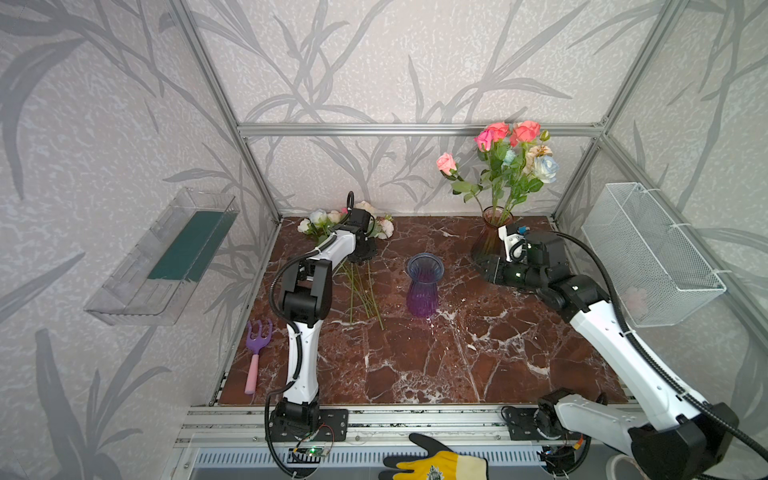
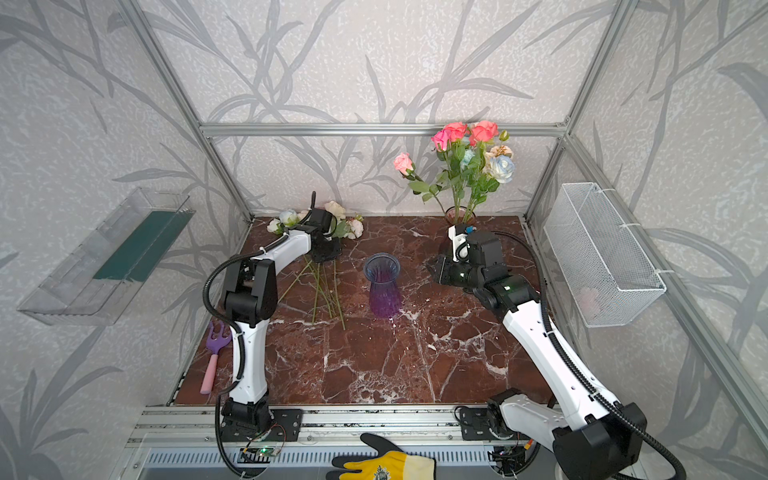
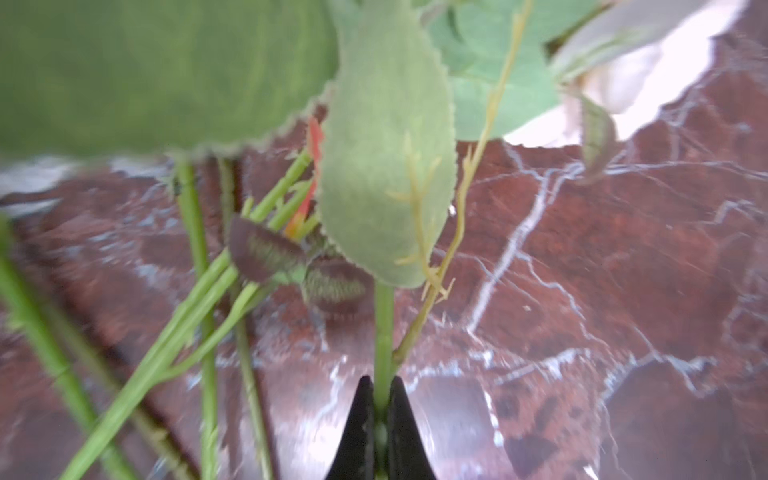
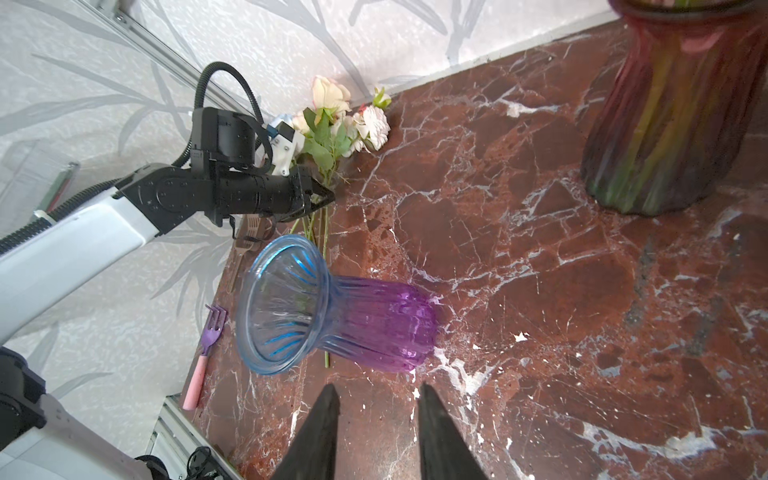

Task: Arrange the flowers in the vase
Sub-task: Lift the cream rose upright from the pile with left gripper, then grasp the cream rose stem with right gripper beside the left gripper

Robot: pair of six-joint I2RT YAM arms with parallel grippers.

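Several loose flowers [image 1: 328, 219] lie at the back left of the marble table, their stems [image 1: 361, 291] pointing toward the front. My left gripper [image 3: 380, 380] is low over them, shut on one green stem [image 3: 383, 328]; leaves fill most of the left wrist view. An empty blue-and-purple glass vase [image 1: 424, 286] stands mid-table in both top views. A dark red vase [image 1: 492, 235] at the back right holds several coral, pink and pale blue roses [image 1: 513, 153]. My right gripper [image 4: 376, 392] is beside the red vase, open and empty, facing the purple vase [image 4: 345, 307].
A purple hand rake with a pink handle [image 1: 255, 353] lies at the table's left edge. A clear tray [image 1: 166, 257] hangs on the left wall and a white mesh basket [image 1: 648, 253] on the right wall. A yellow glove [image 1: 436, 463] shows at the front rail.
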